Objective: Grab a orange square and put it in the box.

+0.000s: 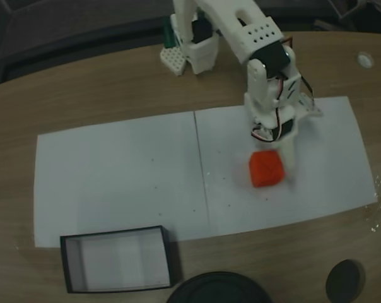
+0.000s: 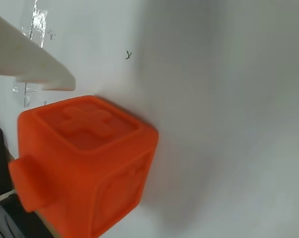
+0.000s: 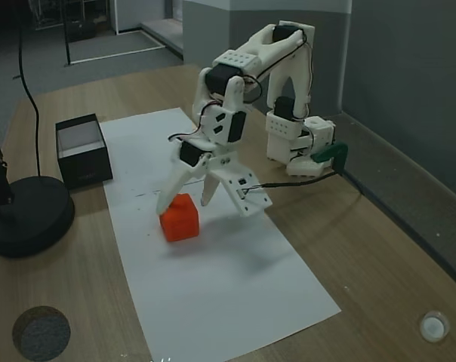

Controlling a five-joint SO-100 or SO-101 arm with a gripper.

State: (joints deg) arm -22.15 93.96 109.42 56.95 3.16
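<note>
We see the orange square (image 1: 266,168) on the paper sheets (image 1: 127,177), right of their seam in a fixed view; the gripper (image 3: 186,197) stands over it, fingers apart, one finger (image 3: 170,192) at its side; the box (image 1: 117,259) sits on the surface (image 1: 64,101) past the paper's near left edge; the round base (image 1: 219,288) lies right of the box, with a small disc (image 1: 345,279) further right.

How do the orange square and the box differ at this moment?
The orange square is a solid bright cube; the box is a shallow, open, black-walled tray, much wider. The square sits by the open gripper; the box stands apart. Both rest upright on the table.
</note>
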